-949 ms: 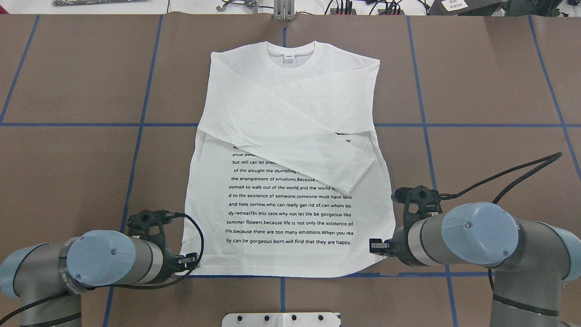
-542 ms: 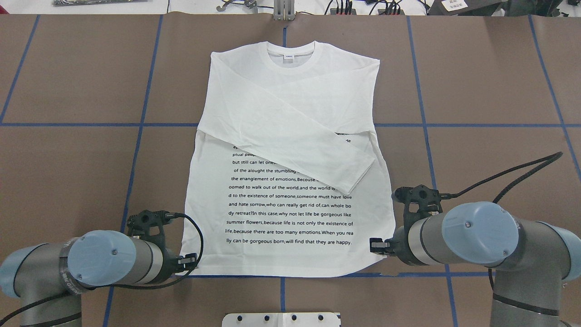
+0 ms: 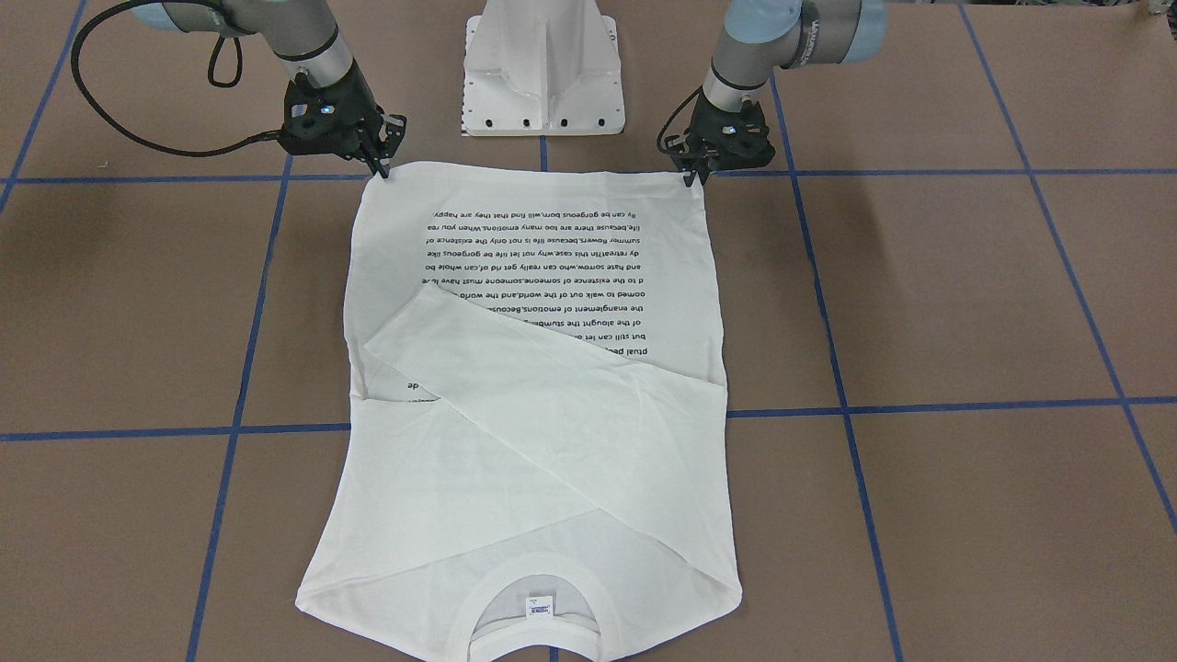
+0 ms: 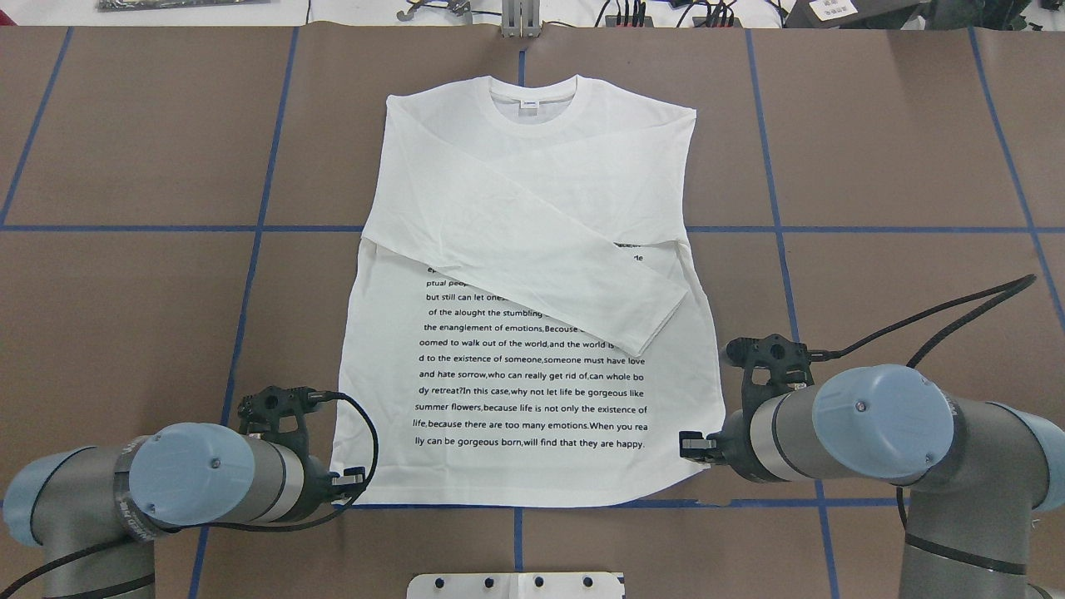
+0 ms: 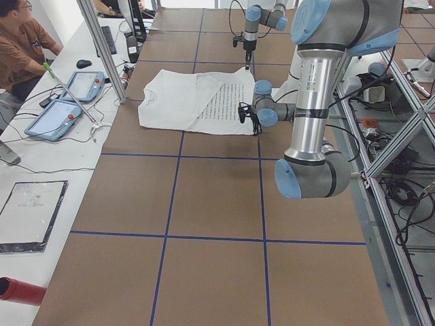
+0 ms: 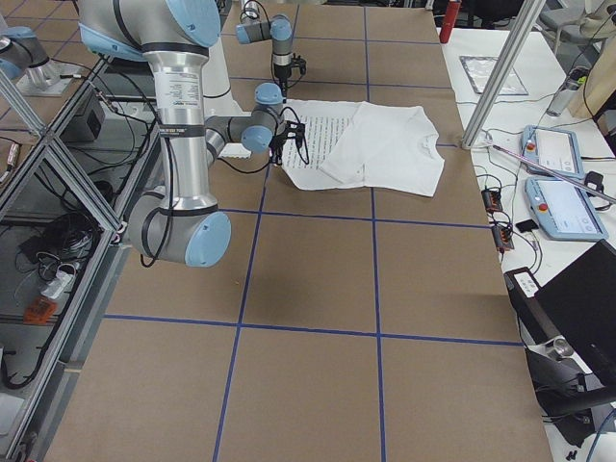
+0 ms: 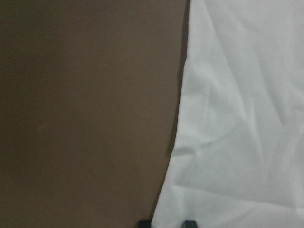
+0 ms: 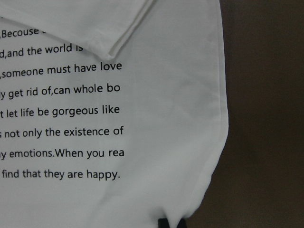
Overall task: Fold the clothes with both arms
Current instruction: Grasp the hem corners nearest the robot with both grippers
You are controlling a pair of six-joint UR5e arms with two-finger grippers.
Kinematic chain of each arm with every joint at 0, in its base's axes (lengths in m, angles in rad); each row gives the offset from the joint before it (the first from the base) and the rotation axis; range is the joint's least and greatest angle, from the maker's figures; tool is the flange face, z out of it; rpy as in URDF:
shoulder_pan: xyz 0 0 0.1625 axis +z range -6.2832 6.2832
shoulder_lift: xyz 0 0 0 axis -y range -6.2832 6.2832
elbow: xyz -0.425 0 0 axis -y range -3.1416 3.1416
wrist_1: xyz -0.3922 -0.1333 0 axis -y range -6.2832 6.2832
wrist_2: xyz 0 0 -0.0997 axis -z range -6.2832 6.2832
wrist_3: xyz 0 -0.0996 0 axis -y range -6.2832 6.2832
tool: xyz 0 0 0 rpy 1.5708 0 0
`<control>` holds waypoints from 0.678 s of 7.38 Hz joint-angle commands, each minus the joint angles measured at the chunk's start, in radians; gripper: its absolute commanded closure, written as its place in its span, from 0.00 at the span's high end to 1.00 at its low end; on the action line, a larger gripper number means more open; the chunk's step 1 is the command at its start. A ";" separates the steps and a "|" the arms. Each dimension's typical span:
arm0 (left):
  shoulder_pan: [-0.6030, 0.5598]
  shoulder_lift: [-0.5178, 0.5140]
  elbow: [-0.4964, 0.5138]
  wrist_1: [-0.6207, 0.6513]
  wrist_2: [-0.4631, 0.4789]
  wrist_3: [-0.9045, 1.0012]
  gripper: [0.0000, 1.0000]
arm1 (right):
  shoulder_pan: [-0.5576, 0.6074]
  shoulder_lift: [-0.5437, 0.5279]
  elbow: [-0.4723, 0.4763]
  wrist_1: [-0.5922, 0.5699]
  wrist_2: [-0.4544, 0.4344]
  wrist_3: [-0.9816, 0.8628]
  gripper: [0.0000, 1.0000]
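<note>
Seen from across the counter (image 3: 965,303), the white shirt (image 3: 441,515) lies flat and print-up, its collar (image 3: 487,611) toward the operators' side and its hem toward the white pedestal (image 3: 542,64). Both sleeves are crossed over the chest, which suggests that the next step is to fold the body from hem to collar. The right gripper (image 3: 382,165) is down at one hem corner and the left gripper (image 3: 691,175) at the other. Placed that way, the two could lift the hem evenly and carry it toward the collar. From overhead, each arm reaches in low from its own side with its wrist turned inward, and the fingers meet the cloth at the edge from above. The printed text (image 4: 532,374) fills the lower body between the arms, and one cuff lies over its upper lines. From the left end of the counter, the near arm bends down to the nearer hem corner and the far arm to the farther one. A person (image 5: 20,47) sits at a side desk, well apart from the shirt. The view from the right end shows the same arrangement mirrored, and neither side view settles the grip. In the left wrist view, two dark fingertips (image 7: 190,223) stand a little apart with the shirt's side edge running between them. I judge them to be straddling the cloth but not yet clenched. In the right wrist view, the fingertips (image 8: 164,222) sit close together on the curved hem corner and appear to be grasping the shirt.
</note>
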 commanded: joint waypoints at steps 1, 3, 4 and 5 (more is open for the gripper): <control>0.002 -0.024 -0.005 0.018 0.000 -0.004 0.02 | 0.003 0.000 0.002 -0.001 0.001 0.000 0.00; -0.001 -0.030 -0.052 0.059 -0.003 -0.002 0.00 | 0.006 0.000 0.009 -0.001 0.001 0.000 0.00; 0.000 -0.030 -0.101 0.120 -0.005 0.001 0.00 | 0.008 0.000 0.018 -0.001 -0.001 0.002 0.00; 0.000 -0.032 -0.168 0.191 -0.009 0.004 0.00 | 0.014 -0.009 0.031 -0.001 0.002 0.000 0.00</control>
